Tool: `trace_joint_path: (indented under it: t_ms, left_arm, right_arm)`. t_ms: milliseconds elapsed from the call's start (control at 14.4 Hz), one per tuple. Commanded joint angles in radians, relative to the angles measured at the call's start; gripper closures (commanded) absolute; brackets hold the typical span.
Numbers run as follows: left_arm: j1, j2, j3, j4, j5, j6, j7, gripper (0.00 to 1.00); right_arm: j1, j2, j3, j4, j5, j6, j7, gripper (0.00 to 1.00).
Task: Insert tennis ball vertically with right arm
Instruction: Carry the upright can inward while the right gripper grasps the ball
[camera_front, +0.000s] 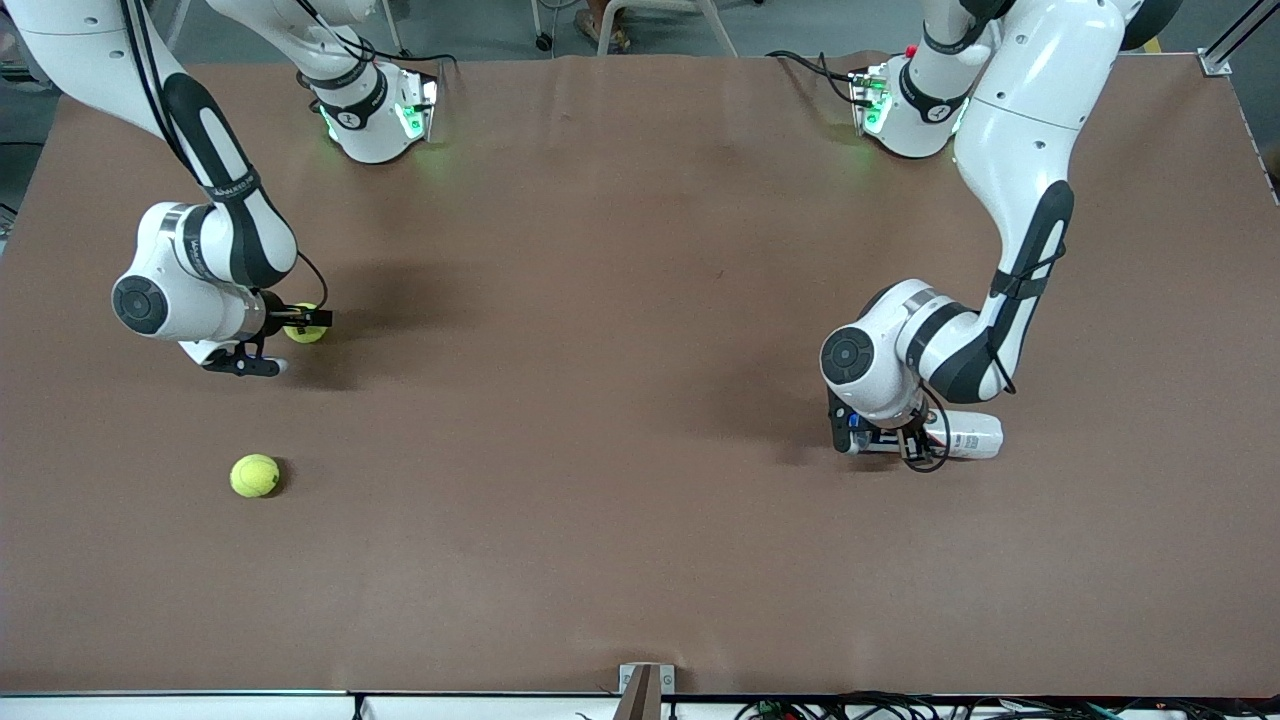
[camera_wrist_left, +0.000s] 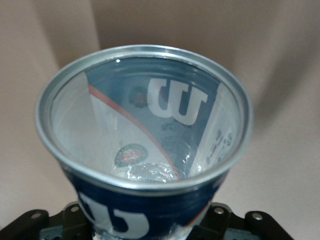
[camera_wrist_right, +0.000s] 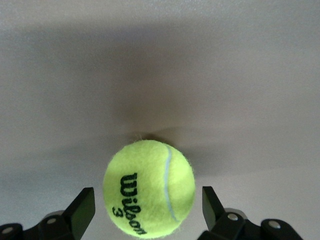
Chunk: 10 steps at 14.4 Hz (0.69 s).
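My right gripper (camera_wrist_right: 148, 210) is spread wide around the tennis ball (camera_wrist_right: 149, 188) without gripping, ready to pinch, while my left gripper (camera_front: 880, 440) clamps the empty can (camera_wrist_left: 145, 135) for insertion.

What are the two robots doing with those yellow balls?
The right arm's end effector is down around a tennis ball on the table, with its fingers open on each side and not squeezing it yet. The left arm's end effector holds an open ball can, which looks empty inside. Another tennis ball lies loose on the table, nearer the front camera. So no ball has gone into the can yet.
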<state>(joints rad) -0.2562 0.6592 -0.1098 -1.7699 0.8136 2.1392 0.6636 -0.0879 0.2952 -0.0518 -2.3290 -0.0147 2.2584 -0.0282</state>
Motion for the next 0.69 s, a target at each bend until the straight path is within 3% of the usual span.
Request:
trace_joint_path:
  t_ms: [0,416,624]
  left_arm:
    - [0.014,-0.035,-0.051,0.036,-0.020,-0.008,0.019,0.30]
    - [0.015,-0.099,-0.186,0.162,-0.284,-0.015,0.045,0.30]
    - [0.012,-0.093,-0.264,0.202,-0.428,0.008,0.022,0.30]
  right_arm:
    - [-0.018,0.002,0.009,-0.010,-0.010,0.020,-0.006,0.05]
    - [-0.018,0.004,0.009,-0.010,-0.010,0.020,-0.006,0.05]
    - [-0.018,0.004,0.009,-0.010,-0.010,0.020,-0.006,0.13]
